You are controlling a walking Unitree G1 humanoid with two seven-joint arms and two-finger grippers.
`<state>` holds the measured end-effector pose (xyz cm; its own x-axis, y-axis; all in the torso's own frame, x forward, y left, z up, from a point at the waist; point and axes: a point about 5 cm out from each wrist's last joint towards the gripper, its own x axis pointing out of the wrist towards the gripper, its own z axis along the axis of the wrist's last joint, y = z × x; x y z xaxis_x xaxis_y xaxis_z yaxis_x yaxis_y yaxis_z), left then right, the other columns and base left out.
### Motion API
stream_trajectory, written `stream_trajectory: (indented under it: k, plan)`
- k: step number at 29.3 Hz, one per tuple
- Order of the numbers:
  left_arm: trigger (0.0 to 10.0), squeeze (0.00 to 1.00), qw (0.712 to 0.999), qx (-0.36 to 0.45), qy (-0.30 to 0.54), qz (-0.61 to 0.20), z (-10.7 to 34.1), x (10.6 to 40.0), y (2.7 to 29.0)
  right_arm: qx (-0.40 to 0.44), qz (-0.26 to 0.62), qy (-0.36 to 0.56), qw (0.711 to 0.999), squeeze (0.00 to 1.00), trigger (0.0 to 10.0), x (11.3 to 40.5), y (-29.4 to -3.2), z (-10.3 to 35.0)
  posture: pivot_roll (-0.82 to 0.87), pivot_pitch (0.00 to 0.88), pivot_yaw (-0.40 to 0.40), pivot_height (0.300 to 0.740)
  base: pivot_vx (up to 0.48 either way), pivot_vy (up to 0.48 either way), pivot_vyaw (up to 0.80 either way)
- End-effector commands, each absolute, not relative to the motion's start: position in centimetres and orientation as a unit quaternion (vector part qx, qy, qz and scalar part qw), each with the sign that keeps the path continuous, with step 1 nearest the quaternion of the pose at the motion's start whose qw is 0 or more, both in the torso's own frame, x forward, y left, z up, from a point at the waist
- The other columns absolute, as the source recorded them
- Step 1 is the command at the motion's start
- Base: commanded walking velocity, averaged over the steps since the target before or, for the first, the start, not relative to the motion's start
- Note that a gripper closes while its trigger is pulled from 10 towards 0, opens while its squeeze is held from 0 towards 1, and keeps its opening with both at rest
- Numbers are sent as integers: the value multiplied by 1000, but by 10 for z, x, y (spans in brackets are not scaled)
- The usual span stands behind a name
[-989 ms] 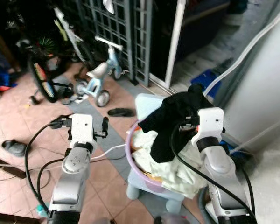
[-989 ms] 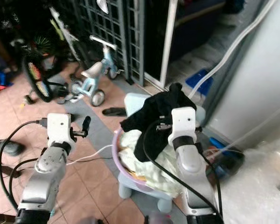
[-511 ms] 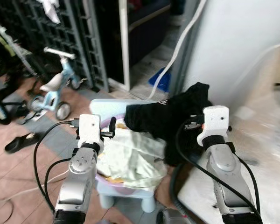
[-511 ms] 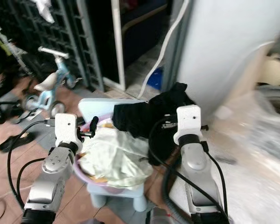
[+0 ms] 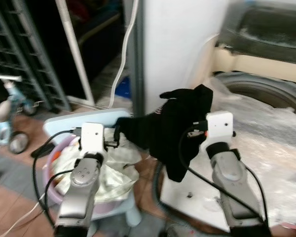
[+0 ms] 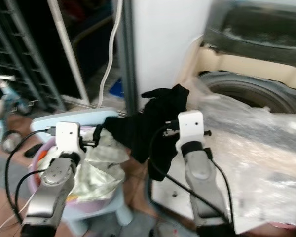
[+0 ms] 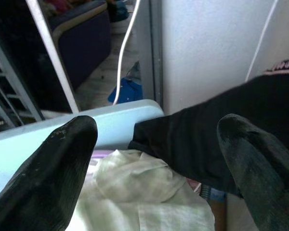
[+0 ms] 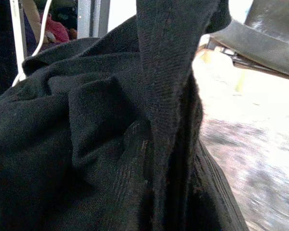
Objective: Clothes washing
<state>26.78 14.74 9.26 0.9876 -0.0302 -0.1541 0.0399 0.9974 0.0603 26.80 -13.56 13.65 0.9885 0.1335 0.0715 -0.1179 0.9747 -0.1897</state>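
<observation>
From the left eye view, the right gripper (image 5: 200, 129) is buried in a black garment (image 5: 175, 123) that it carries raised in the air, between the laundry basket (image 5: 53, 163) and the washing machine (image 5: 266, 94). One end trails toward the left gripper (image 5: 116, 136) and a fold hangs low over the machine's plastic-covered front. The right eye view shows the same layout, with pale clothes (image 6: 96, 165) heaped in the basket on a light blue stool (image 6: 64, 118). In the left wrist view the left gripper's two fingers (image 7: 53, 173) stand released, wide apart, nothing between them, the garment's trailing end just ahead. The right wrist view shows dark knit cloth bunched close, so the right gripper is judged clenched on it. To do this well, lift the hanging fold clear of the drum's rim and keep the tail from snagging the basket.
</observation>
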Motion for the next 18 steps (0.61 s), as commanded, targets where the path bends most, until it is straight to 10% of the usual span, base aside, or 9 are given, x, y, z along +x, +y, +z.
stream_trajectory:
  k: [1,18]
  plan:
    - [10000,0,997,31,71,-22,95,269,146,-105,53,-58,991,0,10000,269,-142,144,-129,0,26,740,0,0,-800]
    - [10000,0,996,35,74,-21,94,269,148,-107,54,-64,991,0,10000,272,-141,146,-132,0,32,740,0,-129,-120]
